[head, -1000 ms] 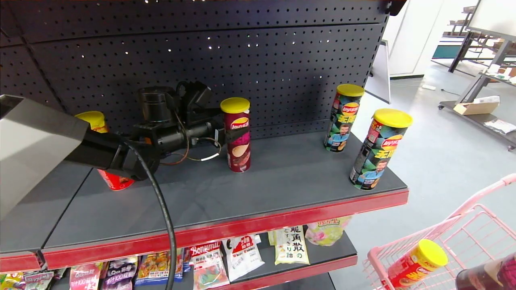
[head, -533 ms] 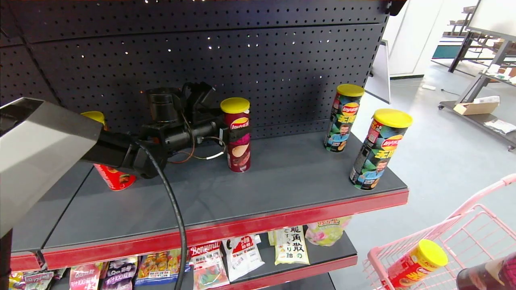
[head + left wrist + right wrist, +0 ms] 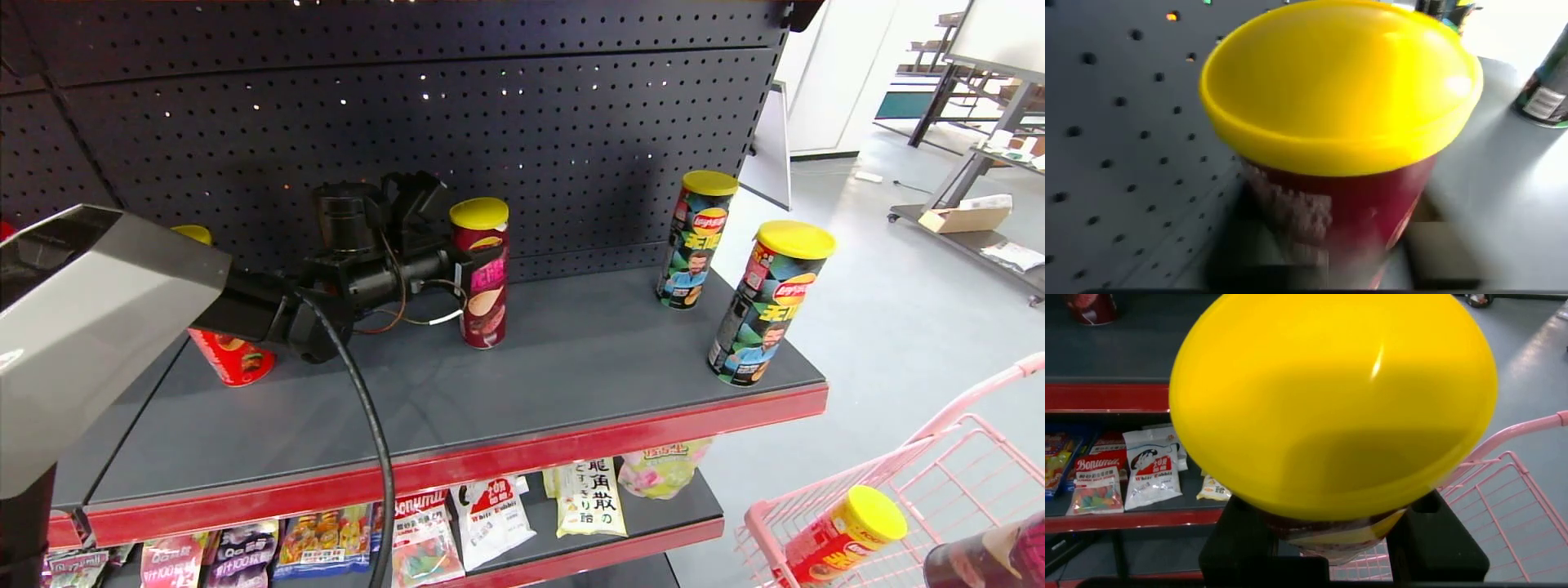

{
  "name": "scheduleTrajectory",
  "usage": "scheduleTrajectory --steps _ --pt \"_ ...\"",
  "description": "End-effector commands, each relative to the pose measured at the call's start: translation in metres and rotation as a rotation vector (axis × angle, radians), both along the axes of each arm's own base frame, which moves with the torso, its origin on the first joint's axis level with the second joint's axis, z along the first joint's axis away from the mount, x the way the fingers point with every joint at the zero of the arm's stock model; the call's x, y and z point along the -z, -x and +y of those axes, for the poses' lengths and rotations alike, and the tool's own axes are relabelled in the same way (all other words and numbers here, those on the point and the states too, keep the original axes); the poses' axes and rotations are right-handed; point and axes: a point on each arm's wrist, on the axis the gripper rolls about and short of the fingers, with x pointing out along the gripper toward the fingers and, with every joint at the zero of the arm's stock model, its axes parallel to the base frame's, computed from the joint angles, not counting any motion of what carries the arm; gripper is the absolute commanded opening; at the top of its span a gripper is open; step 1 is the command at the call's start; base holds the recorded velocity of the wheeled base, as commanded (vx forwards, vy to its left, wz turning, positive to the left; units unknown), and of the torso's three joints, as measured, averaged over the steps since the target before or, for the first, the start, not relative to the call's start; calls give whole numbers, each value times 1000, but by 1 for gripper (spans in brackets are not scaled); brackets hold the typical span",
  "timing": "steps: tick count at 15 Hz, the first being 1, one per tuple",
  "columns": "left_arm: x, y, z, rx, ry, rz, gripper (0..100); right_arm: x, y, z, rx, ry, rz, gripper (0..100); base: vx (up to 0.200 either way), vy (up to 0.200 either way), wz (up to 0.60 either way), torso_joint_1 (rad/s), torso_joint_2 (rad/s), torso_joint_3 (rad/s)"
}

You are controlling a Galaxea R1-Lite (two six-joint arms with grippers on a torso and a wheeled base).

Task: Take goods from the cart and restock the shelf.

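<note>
Left gripper [image 3: 485,263] is clenched on the maroon can [image 3: 482,314], its fingers closing from the side just under the yellow lid [image 3: 1339,82]. The can stands between those fingers with its long axis near upright, leaning slightly, and its base on the shelf [image 3: 490,408]. Behind the wrist, close beside the forearm, stands 1 red can [image 3: 233,363]. Well to this gripper's right are the rear dark can [image 3: 694,245] and the front dark can [image 3: 771,306]. Right gripper [image 3: 1331,547] grasps a second can [image 3: 1331,400] near the pink cart [image 3: 971,441], where 1 spare can [image 3: 845,535] lies. The likely next move is for the left fingers to keep hold of the maroon can and shift it a little left along the shelf, keeping off the red can.
</note>
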Motion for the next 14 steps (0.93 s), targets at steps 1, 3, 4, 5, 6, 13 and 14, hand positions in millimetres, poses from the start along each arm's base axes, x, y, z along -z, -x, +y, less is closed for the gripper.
scheduleTrajectory --steps 1,3,4,5,6,13,14 --pt "0 1 0 1 2 2 0 0 0 0 0 -3 2 0 0 0 0 0 0 0" --pt "-5 5 1 3 18 -2 0 0 0 0 0 -3 0 0 0 0 0 0 0 0" --pt "-13 11 3 8 49 1 0 -1 0 0 0 -3 -1 0 0 0 0 0 0 0" --pt "-27 23 7 14 88 10 0 -1 0 0 0 -3 -1 0 0 0 0 0 0 0" --pt "-32 35 11 24 89 18 0 -2 0 0 0 -3 -3 0 0 0 0 0 0 0" --pt "-14 96 32 57 81 43 0 -3 0 0 0 -5 -7 0 0 0 0 0 0 0" --pt "-5 103 34 61 79 49 0 -4 0 0 0 -5 -11 0 0 0 0 0 0 0"
